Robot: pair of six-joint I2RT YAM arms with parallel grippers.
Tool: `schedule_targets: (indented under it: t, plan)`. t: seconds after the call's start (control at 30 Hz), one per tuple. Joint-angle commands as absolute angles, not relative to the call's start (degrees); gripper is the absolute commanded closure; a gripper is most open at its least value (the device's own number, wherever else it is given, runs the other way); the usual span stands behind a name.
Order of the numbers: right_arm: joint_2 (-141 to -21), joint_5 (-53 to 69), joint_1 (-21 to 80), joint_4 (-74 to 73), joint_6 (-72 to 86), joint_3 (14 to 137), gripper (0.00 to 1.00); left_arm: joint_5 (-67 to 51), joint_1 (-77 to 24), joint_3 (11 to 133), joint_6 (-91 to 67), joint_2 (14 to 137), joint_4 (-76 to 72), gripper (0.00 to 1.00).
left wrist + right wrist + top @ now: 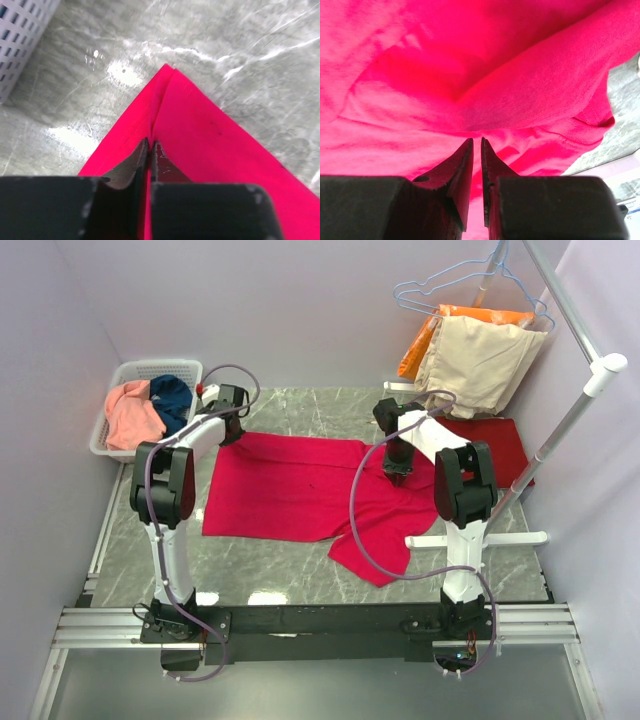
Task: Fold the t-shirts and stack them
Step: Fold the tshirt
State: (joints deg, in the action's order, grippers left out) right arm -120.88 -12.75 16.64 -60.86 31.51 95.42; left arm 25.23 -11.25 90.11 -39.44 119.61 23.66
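The bright crimson t-shirt [290, 490] lies spread across the middle of the marble table, one sleeve trailing toward the near right. My left gripper [232, 430] sits at its far left corner. In the left wrist view that gripper [150, 142] is shut on the crimson cloth [210, 135], and a crease runs from the tips to the corner. My right gripper [398, 475] is down on the shirt's right part. In the right wrist view its jaws [476, 140] stand nearly together, with bunched crimson cloth [470, 60] pinched in the slit.
A darker red t-shirt [495, 445] lies flat at the right. A white basket [150, 368] at the far left holds a salmon-pink t-shirt [132, 415] and a navy-blue one [172, 400]. Beige [480, 360] and orange [430, 335] garments hang on a rack [570, 420] at the back right.
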Motion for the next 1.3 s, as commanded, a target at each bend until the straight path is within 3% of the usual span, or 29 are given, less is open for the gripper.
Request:
schedule_targets:
  t: [0.0,0.7,0.77,0.8,0.87,0.9,1.0,1.27]
  plan:
    - [-120.3,-13.2,17.3,-60.7,32.3,98.3,0.82,26.7,-11.3,93.4,-38.6,114.9,25.0,0.99]
    - [-120.7,-12.7,17.7,-60.6,31.9,99.2,0.84,32.3,-11.4,99.0,-46.0,120.1,48.9,0.97]
    - [-120.6,-12.7,17.7,-60.5,31.9,99.0,0.84,32.0,-11.3,98.7,-46.2,121.5,49.3,0.84]
    - [-120.5,-12.7,17.7,-60.5,31.8,98.7,0.84,32.3,-11.3,98.9,-46.6,122.5,49.7,0.7]
    - [-120.3,-13.0,17.8,-60.6,31.7,98.6,0.85,32.0,-11.3,99.8,-47.0,123.5,51.1,0.57]
    - [-120.1,-13.1,17.7,-60.5,31.8,98.6,0.85,32.3,-11.3,100.2,-47.6,123.9,51.8,0.44]
    - [-119.9,-13.4,17.7,-60.5,31.8,98.3,0.85,33.1,-11.3,100.0,-49.2,122.0,52.3,0.27]
    - [-118.5,-13.8,17.8,-59.6,32.3,97.5,0.85,30.0,-11.4,95.6,-45.5,115.1,42.8,0.26]
